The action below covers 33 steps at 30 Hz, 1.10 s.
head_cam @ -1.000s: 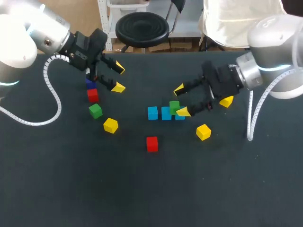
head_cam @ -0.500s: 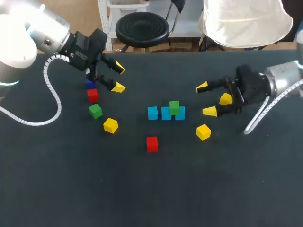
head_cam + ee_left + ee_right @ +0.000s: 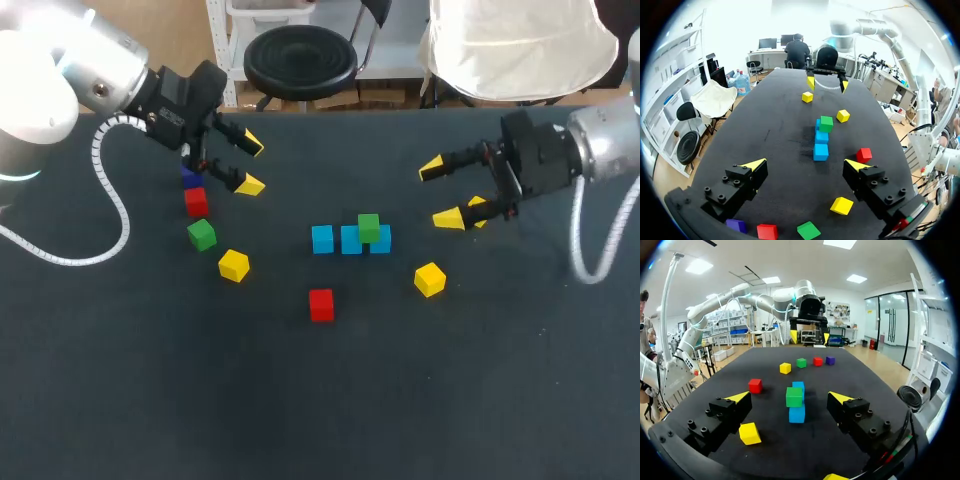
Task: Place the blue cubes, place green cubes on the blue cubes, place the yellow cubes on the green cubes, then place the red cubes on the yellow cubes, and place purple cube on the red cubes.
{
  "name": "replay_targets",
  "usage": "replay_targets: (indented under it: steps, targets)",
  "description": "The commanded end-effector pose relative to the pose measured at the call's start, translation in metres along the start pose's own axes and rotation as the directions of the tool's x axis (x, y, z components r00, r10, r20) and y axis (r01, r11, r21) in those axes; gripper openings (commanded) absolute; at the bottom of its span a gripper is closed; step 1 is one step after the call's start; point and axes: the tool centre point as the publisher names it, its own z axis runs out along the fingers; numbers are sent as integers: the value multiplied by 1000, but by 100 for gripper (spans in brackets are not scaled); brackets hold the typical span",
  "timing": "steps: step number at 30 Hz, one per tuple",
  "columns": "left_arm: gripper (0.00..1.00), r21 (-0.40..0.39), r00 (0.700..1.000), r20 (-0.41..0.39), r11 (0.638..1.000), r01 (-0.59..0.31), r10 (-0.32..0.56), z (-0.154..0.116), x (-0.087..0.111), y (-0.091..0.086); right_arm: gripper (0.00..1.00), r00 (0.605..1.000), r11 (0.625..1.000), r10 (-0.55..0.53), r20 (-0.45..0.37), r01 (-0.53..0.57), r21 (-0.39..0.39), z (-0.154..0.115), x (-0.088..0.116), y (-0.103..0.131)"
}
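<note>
One cube (image 3: pixel 368 226) atop a row (image 3: pixel 322 239) of three (loose cubes (image 3: pixel 233 265) either side)

Three blue cubes (image 3: pixel 322 239) in row mid-table; green cube (image 3: pixel 368 227) stacked atop

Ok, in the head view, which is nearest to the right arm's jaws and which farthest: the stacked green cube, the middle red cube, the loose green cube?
1. stacked green cube, on the blue row at the centre.
2. middle red cube, alone, lower in the view.
3. loose green cube, far to the view's left.
</note>
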Motion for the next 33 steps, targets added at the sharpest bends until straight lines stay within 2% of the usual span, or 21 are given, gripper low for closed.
replay_targets:
  steps: [1, 8, 11, 21, 33]
  targets:
    - [100, -3, 1000, 1, 1000, -1, 1, 0, 0, -1, 100, 985, 1000, 13, -173, -10, 15, -4, -15, 11]
    - [100, -3, 1000, 1, 1000, -1, 1, 0, 0, -1, 100, 957, 999, 47, -287, -51, -8, -7, -26, 15]
    - [100, -3, 1000, 1, 1000, -1, 1, 0, 0, -1, 100, 949, 998, 56, -309, -61, -6, -9, -28, 18]
    - [100, -3, 1000, 1, 1000, -1, 1, 0, 0, -1, 100, 951, 998, 68, -303, -67, 13, -15, -27, 27]
    - [100, -3, 1000, 1, 1000, -1, 1, 0, 0, -1, 100, 951, 998, 68, -303, -67, 13, -15, -27, 27]
